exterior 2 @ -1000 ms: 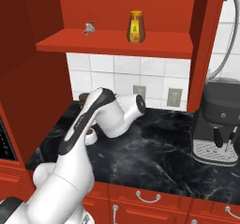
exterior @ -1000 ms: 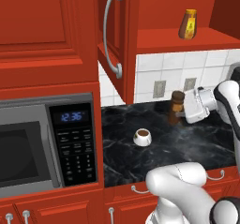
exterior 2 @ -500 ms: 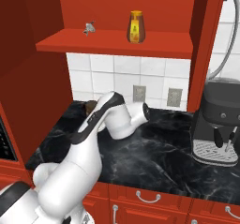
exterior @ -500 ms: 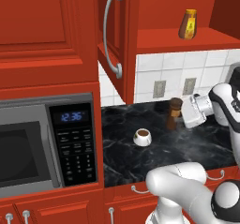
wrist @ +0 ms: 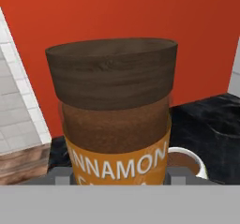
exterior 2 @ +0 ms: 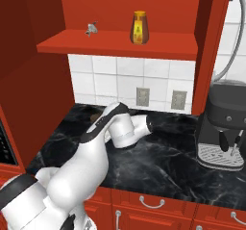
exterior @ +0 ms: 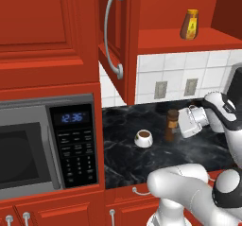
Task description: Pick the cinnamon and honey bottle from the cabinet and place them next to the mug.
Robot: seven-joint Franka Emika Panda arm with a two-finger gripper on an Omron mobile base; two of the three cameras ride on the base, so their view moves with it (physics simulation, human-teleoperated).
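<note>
One cinnamon [exterior: 171, 125] clamped upright in gripper [exterior: 178, 127], beside mug [exterior: 143, 138].

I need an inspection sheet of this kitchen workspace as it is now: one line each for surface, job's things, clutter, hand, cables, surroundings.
Surface: black marble counter, bare in front.
Job's things: cinnamon upright, low at the counter, just right of the mug; contact with the counter cannot be told. Honey bottle on the shelf of the open cabinet.
Clutter: small grey object on the shelf, left of the honey bottle.
Hand: hand shut on the cinnamon.
Cables: none in view.
Surroundings: microwave at left, two wall outlets, red drawers below.
</note>
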